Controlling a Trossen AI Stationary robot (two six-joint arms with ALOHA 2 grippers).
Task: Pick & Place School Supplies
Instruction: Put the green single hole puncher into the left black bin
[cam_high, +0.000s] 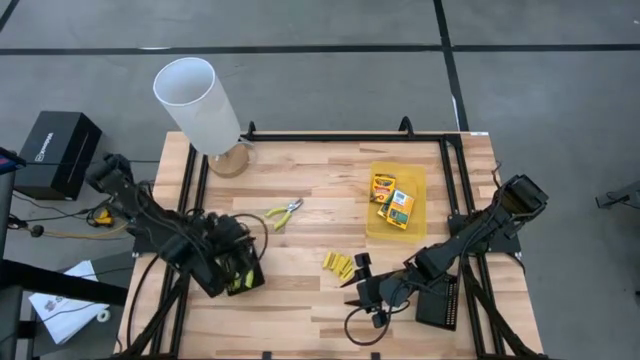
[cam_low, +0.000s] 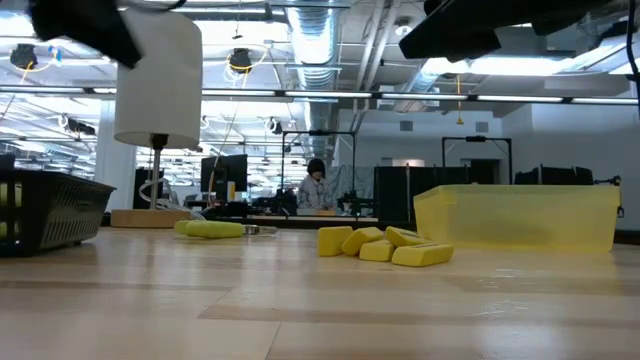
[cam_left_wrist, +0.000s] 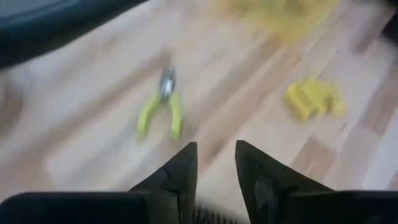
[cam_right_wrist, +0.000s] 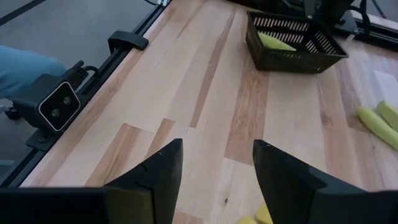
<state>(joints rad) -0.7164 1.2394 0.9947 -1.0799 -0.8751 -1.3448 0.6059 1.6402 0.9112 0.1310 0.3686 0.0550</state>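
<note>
The left gripper (cam_left_wrist: 214, 165) hangs over the table's left side, above a black mesh tray (cam_high: 240, 272) near the front-left. Its fingers (cam_left_wrist: 180, 171) stand a little apart with nothing between them. The tray holds something yellow-green that cannot be made out clearly. Just right of and beyond this gripper lie the pliers (cam_high: 283, 212) with yellow-green handles, flat on the bare wood.

The right gripper (cam_right_wrist: 214, 168) hovers low over the near middle of the table, fingers (cam_right_wrist: 158, 165) partly open and empty — just in front of a small heap of yellow sticks (cam_high: 339, 265) lying together on the wood. A second black mesh tray (cam_high: 438, 301) sits to its right, near the front edge.

Farther back on the right, the translucent yellow tray (cam_high: 375, 225) holds the printed boxes (cam_high: 393, 200) — side by side. A white lamp (cam_high: 197, 104) stands at the far-left corner.
</note>
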